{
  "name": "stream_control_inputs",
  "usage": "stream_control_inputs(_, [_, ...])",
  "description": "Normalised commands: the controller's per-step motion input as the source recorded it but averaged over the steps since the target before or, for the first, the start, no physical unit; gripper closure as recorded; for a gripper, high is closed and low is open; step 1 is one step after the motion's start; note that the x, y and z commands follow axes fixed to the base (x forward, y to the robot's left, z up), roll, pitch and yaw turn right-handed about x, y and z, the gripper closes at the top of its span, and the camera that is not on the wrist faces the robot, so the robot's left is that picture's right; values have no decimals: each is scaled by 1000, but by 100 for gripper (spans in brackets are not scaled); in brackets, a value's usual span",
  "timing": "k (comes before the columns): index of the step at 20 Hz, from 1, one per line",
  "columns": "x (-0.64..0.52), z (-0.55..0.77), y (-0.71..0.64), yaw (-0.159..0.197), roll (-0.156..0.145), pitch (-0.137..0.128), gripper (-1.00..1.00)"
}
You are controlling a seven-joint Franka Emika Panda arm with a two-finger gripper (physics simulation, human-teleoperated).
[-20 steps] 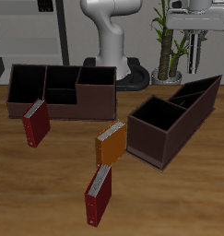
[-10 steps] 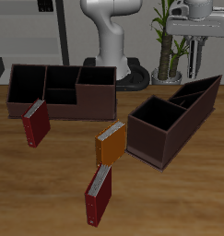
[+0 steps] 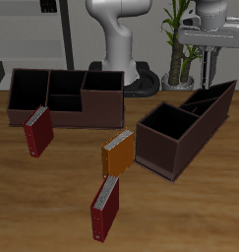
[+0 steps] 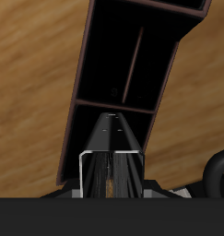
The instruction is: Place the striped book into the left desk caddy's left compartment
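My gripper (image 3: 202, 57) hangs high above the far end of the right desk caddy, a dark brown box set at an angle. In the wrist view it is shut on the striped book (image 4: 110, 152). The book is seen edge-on as a thin dark slab with white edges, held upright. Straight below it lies the caddy (image 4: 109, 55), with its cross divider and its long inner divider in sight. In the exterior view the book is too small to make out between the fingers.
A second dark caddy (image 3: 67, 98) stands farther back beside the robot base (image 3: 119, 39). A red book (image 3: 37, 131) stands in front of it. An orange book (image 3: 117, 152) stands next to the right caddy. Another red book (image 3: 104, 205) stands near the front edge. A plant (image 3: 177, 44) is behind.
The gripper with the book has come down a little, staying high above the caddy. Nothing on the table has moved.
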Motion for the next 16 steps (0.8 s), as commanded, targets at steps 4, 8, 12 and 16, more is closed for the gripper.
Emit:
stream_control_inputs(4, [26,-54,-17,-4,0,11,100])
stream_control_inputs(8, [15,-69,-8,-10,3,23,100])
stream_control_inputs(12, [108,-171,5,-19,9,55,100])
stream_control_inputs(16, [78,-146,11,-3,-1,26,100])
